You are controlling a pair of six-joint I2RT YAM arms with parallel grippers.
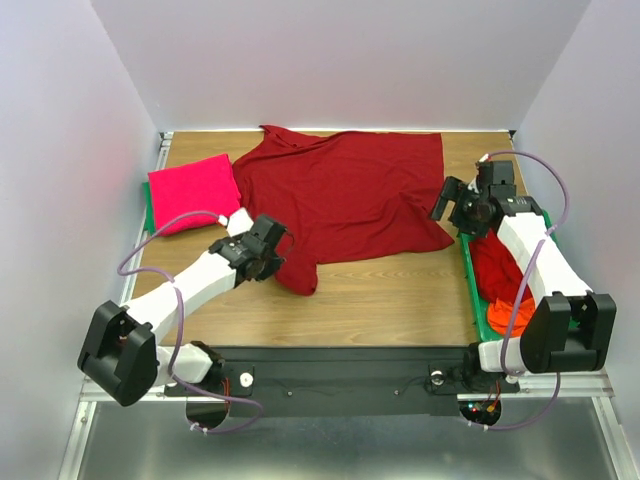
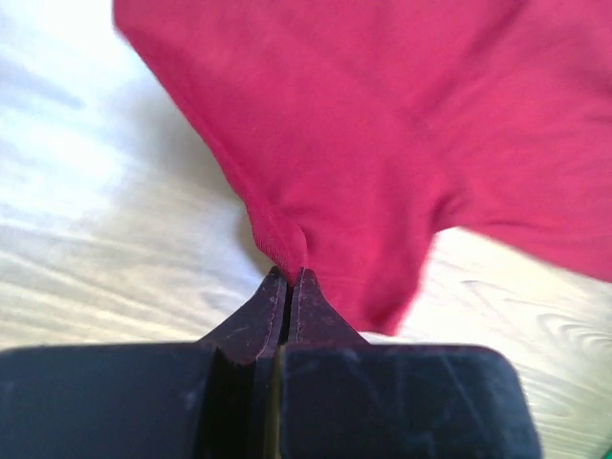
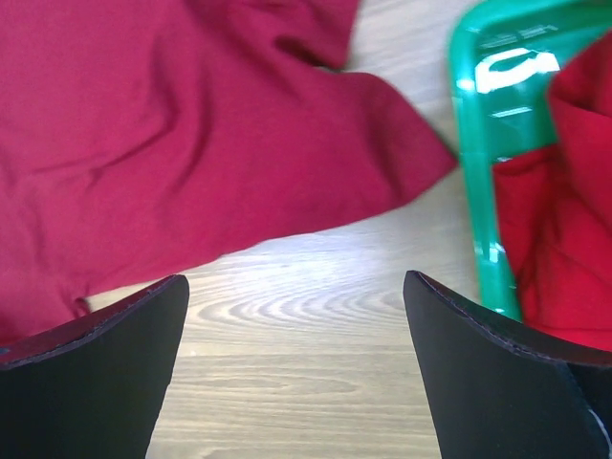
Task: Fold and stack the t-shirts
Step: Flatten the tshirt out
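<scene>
Fingers (image 2: 251, 320) of left gripper (image 2: 289, 277) pinch dark red t-shirt (image 1: 350, 190); right gripper (image 3: 295, 277) gapes.

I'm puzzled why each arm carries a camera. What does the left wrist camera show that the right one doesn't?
Only the left wrist view shows the left gripper shut, pinching an edge of the dark red shirt. Only the right shows the right gripper open over the wooden table, plus the green tray holding red cloth. Both show that shirt lying on the table.
</scene>
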